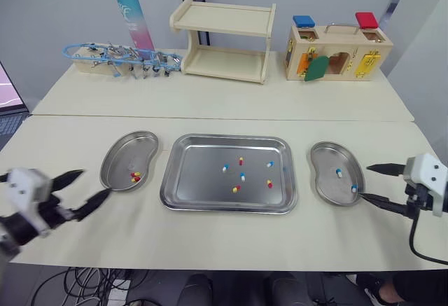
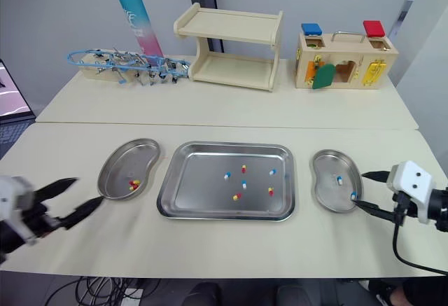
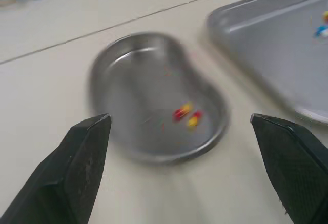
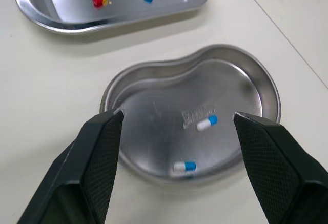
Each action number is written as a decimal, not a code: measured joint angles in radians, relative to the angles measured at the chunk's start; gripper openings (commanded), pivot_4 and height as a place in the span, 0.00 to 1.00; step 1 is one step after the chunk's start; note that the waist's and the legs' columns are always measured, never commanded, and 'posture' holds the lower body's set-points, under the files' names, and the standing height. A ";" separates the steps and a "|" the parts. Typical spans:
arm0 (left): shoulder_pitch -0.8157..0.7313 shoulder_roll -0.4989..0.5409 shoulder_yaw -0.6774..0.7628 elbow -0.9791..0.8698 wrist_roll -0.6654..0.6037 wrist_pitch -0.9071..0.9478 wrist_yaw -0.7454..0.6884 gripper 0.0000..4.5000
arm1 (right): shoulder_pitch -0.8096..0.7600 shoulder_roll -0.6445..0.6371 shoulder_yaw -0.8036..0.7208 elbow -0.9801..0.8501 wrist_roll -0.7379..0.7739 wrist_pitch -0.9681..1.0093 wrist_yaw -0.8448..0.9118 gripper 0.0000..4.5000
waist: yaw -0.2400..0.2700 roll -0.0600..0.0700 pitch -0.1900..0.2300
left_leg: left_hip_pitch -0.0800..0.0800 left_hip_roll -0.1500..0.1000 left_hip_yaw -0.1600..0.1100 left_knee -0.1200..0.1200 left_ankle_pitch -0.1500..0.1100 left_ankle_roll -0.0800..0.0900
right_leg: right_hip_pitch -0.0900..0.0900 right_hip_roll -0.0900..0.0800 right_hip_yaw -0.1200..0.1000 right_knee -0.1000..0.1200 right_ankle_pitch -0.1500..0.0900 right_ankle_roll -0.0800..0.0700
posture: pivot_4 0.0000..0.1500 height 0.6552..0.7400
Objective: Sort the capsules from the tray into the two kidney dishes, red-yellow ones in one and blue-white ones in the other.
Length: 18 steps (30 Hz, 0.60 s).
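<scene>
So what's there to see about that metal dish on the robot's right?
The kidney dish is a shallow, bean-shaped bowl of shiny metal with a raised rim. It lies flat on the cream table, right of the tray and apart from it. Two blue-white capsules lie inside, apart from each other. The right gripper is near its outer edge, jaws open.

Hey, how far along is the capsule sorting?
Done: two red-yellow capsules lie in the left kidney dish, two blue-white capsules in the right kidney dish. In hand: nothing; left gripper and right gripper are open. Left: six capsules on the tray, three per colour.
</scene>
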 measured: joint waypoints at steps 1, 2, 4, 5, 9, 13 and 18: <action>0.007 0.015 0.018 0.048 0.011 -0.012 -0.012 1.00 | 0.006 -0.008 -0.010 0.013 0.003 -0.003 0.010 0.80 | 0.000 0.000 0.000 | 0.000 0.000 0.000 0.000 0.000 0.000 | 0.000 0.000 0.000 0.000 0.000 0.000 | 1.00 1.00; 0.011 0.031 0.036 0.105 0.024 -0.037 -0.035 1.00 | 0.017 -0.016 -0.021 0.031 0.004 -0.013 0.022 0.80 | 0.001 0.000 0.000 | 0.000 0.000 0.000 0.000 0.000 0.000 | 0.000 0.000 0.000 0.000 0.000 0.000 | 1.00 1.00; 0.019 0.066 0.042 0.205 0.039 -0.072 -0.076 1.00 | 0.036 -0.033 -0.027 0.079 -0.004 -0.073 0.057 0.80 | 0.001 0.000 0.000 | 0.000 0.000 0.000 0.000 0.000 0.000 | 0.000 0.000 0.000 0.000 0.000 0.000 | 1.00 1.00; 0.023 0.076 0.049 0.244 0.046 -0.078 -0.089 1.00 | 0.042 -0.039 -0.028 0.102 -0.013 -0.100 0.070 0.80 | 0.001 0.000 0.000 | 0.000 0.000 0.000 0.000 0.000 0.000 | 0.000 0.000 0.000 0.000 0.000 0.000 | 1.00 1.00; 0.022 0.127 0.066 0.390 0.070 -0.123 -0.136 1.00 | 0.055 -0.075 -0.041 0.209 -0.031 -0.190 0.124 0.99 | 0.001 0.000 0.000 | 0.000 0.000 0.000 0.000 0.000 0.000 | 0.000 0.000 0.000 0.000 0.000 0.000 | 1.00 1.00; 0.020 0.135 0.071 0.436 0.081 -0.152 -0.155 1.00 | 0.057 -0.098 -0.052 0.290 -0.035 -0.245 0.149 0.99 | 0.000 0.000 0.000 | 0.001 0.001 0.001 -0.001 0.000 0.000 | 0.000 0.000 0.000 0.000 0.000 0.000 | 1.00 1.00; 0.020 0.134 0.070 0.425 0.083 -0.152 -0.158 1.00 | 0.059 -0.098 -0.050 0.307 -0.037 -0.260 0.155 0.99 | -0.002 0.000 0.000 | 0.001 0.001 0.001 -0.001 0.000 0.000 | 0.000 0.000 0.000 0.000 0.000 0.000 | 1.00 1.00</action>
